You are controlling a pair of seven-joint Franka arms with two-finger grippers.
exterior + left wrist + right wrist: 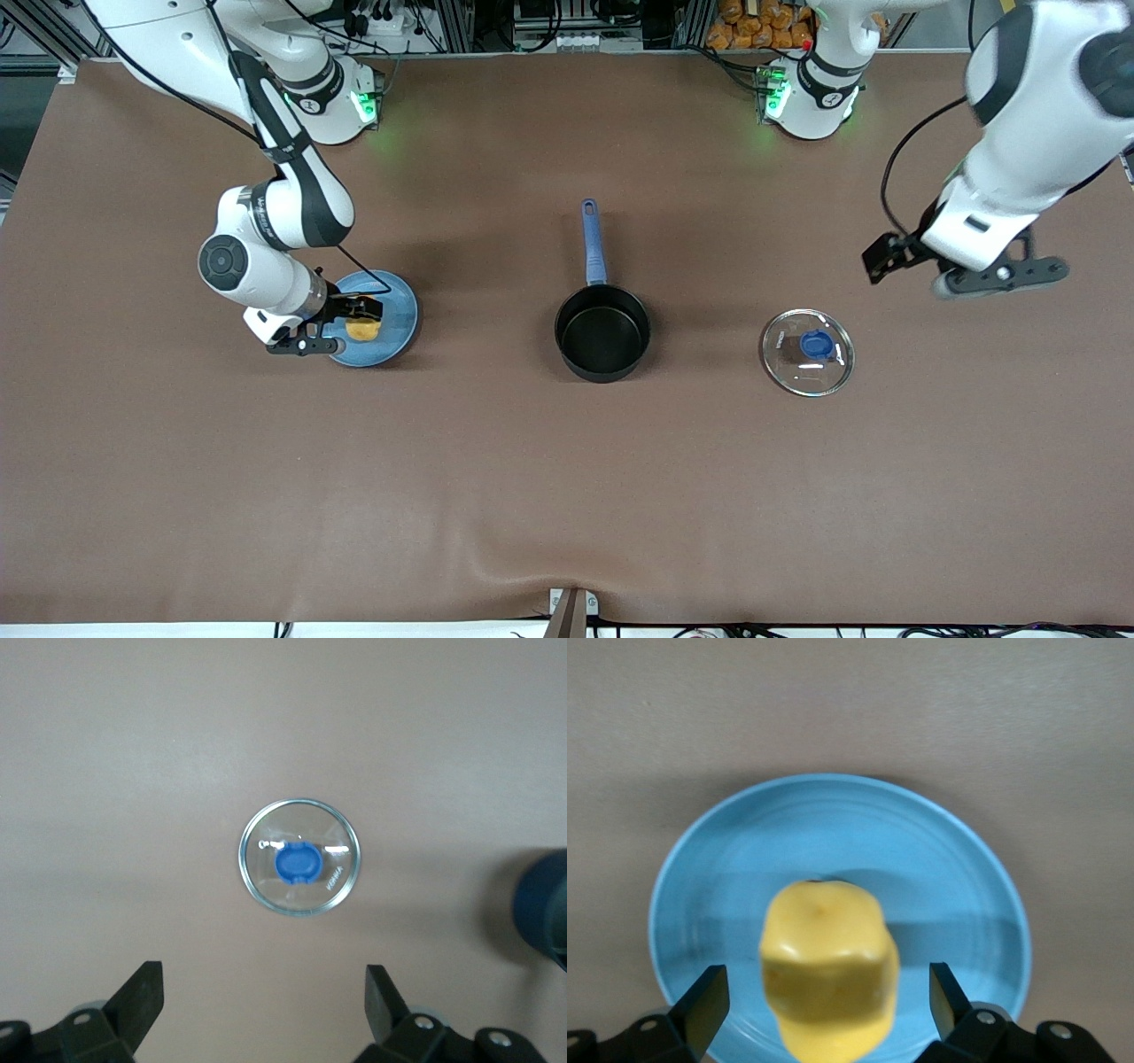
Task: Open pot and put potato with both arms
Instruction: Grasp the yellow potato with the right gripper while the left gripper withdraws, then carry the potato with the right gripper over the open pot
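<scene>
The black pot (602, 332) stands uncovered mid-table, its blue handle (592, 244) pointing toward the robots' bases. Its glass lid (807, 352) with the blue knob lies flat on the table toward the left arm's end. My left gripper (992, 276) hangs open and empty above the table near the lid (332, 846); the gripper (264, 997) holds nothing, and the pot's edge (545, 912) shows at the side. The yellow potato (363, 330) lies on the light-blue plate (399, 306). My right gripper (341, 332) is low over the plate (939, 868), open (828, 997), with a finger on each side of the potato (828, 970) and a gap on both sides.
The brown table cover (567, 496) stretches wide around the pot, nearer the front camera. The arms' bases (341, 102) (811, 97) stand along the table's edge farthest from that camera.
</scene>
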